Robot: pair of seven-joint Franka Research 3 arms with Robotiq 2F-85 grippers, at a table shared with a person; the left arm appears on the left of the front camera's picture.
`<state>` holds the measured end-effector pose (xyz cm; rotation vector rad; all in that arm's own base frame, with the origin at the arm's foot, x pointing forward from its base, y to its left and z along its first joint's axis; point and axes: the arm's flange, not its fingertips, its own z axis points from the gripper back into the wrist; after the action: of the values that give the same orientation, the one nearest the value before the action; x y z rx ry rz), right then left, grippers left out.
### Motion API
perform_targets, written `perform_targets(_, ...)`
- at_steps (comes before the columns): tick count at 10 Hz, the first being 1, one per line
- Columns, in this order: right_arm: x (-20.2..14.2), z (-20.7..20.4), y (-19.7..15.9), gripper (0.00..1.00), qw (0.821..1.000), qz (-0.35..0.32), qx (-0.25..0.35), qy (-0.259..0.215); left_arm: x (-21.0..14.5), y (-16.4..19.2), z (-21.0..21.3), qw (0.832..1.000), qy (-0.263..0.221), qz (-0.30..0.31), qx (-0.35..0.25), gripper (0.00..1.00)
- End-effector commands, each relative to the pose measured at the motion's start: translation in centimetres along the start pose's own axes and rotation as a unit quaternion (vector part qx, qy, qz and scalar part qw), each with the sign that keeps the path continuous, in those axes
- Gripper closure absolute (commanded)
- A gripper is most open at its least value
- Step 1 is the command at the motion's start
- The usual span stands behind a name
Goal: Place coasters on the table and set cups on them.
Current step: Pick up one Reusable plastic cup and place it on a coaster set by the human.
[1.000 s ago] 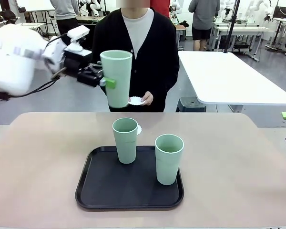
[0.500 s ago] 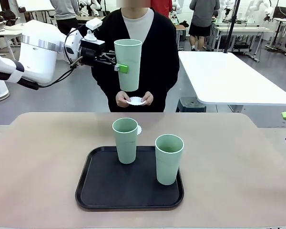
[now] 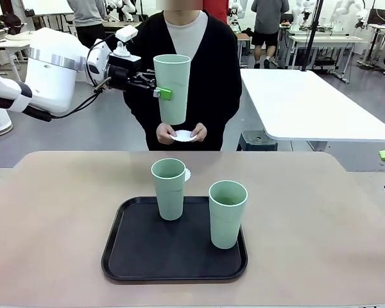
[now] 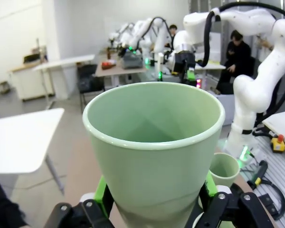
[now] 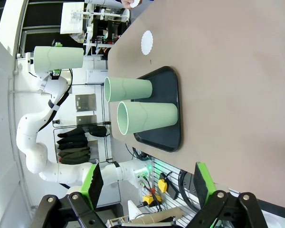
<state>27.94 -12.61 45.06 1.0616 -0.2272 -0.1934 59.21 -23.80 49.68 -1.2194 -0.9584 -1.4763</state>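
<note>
Holding mint-green tumbler mid-wall in left gripper, raised just left of centre; spread wide, empty at right gripper. Probably light, stiff, slick plastic; best pinched mid-height.

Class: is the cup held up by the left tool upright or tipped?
Upright. The raised cup, gripped by the left tool, has its open rim on top and narrow base pointing down.

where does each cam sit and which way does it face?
Front: fixed on the robot's side, looking across the table at the person; left gripper holds a cup aloft.
Left wrist: on the left arm, looking along its green pads into that cup.
Right wrist: rolled sideways, over the open right gripper toward the tray.
Front and right wrist share the two cups on the tray.
</note>
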Motion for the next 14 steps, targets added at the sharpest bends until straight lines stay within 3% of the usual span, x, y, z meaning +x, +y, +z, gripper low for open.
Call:
perform_targets(1, 0.1, -0.1, 0.0, 0.00, 1.000, 0.002, 0.006, 0.001, -1.9, 1.9, 2.0, 1.000, 0.009, -0.004, -0.015, 0.13)
perform_targets(4, 0.1, -0.1, 0.0, 0.00, 1.000, 0.002, 0.006, 0.001, -6.5, 4.6, 3.5, 0.999, -0.028, -0.020, -0.013, 0.13)
perform_targets(8, 0.1, -0.1, 0.0, 0.00, 1.000, 0.002, 0.006, 0.001, -12.0, 5.0, 1.7, 0.999, -0.017, -0.033, 0.003, 0.13)
perform_targets(14, 0.1, -0.1, 0.0, 0.00, 1.000, 0.002, 0.006, 0.001, -15.9, 5.1, -0.2, 0.998, -0.027, -0.014, 0.049, 0.13)
